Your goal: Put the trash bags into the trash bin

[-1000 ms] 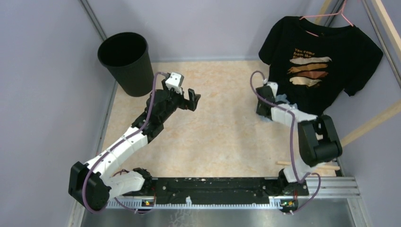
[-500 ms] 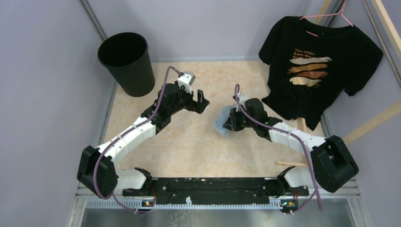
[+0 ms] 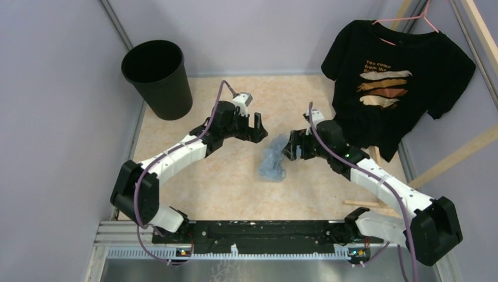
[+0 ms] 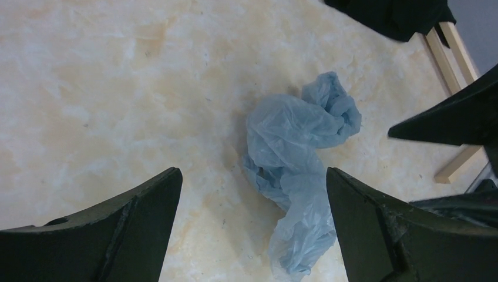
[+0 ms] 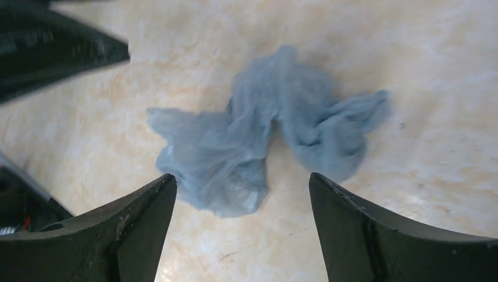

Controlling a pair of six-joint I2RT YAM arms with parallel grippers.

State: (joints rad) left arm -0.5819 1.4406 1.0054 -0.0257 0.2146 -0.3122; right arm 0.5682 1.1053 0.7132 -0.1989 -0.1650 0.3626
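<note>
"You come from the…" on black T-shirt (image 3: 401,70)

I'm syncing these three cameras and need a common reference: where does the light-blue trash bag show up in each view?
Top external: the trash bag lies crumpled on the table, just right of the picture's centre.
Left wrist: the trash bag sits right of centre, trailing down towards the bottom edge.
Right wrist: the trash bag is central, spread sideways.
Shared landmark: the marbled beige tabletop beneath it.
</note>
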